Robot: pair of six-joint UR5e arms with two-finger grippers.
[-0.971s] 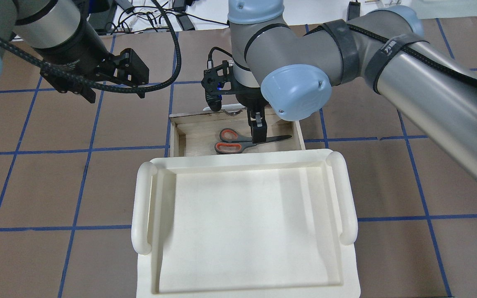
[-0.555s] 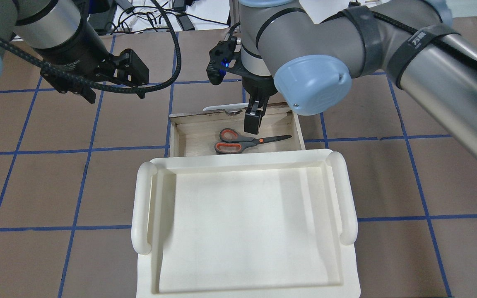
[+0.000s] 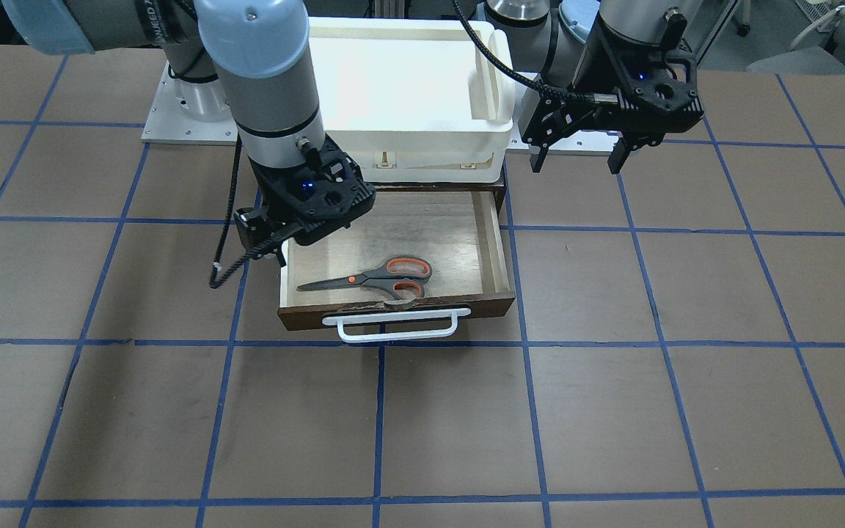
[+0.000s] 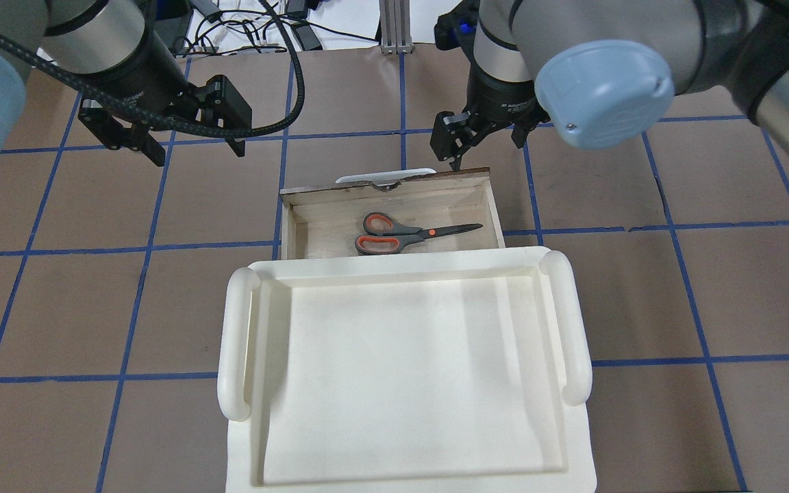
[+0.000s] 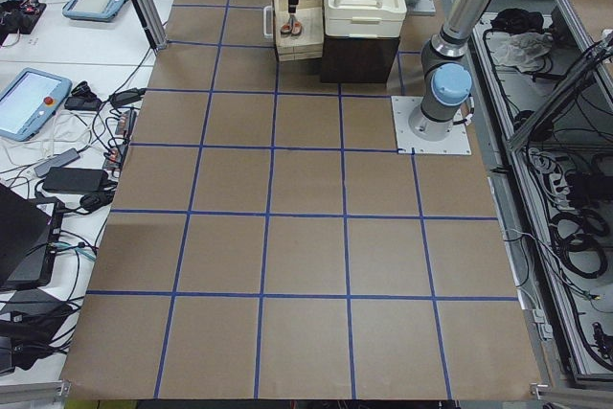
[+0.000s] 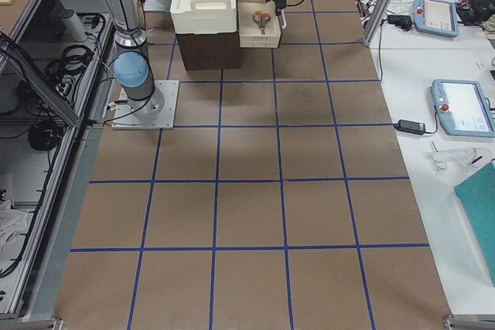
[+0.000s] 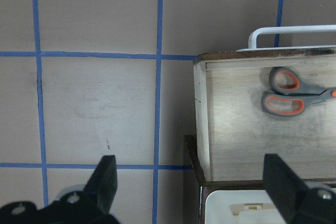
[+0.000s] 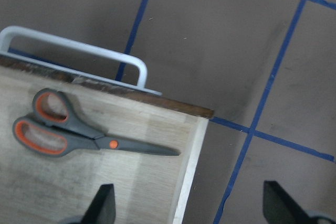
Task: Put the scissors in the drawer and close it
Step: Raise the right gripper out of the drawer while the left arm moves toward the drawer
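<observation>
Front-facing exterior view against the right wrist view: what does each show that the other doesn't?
Only the front-facing view shows the whole open drawer, the white bin behind it toward the robot, and the left gripper hovering off to one side, jaws open. Only the wrist view looks down between the right gripper's jaws, spread wide and empty, over the drawer's corner. Both show the scissors lying flat inside the drawer, finger loops near the white handle, with nothing touching them.
</observation>
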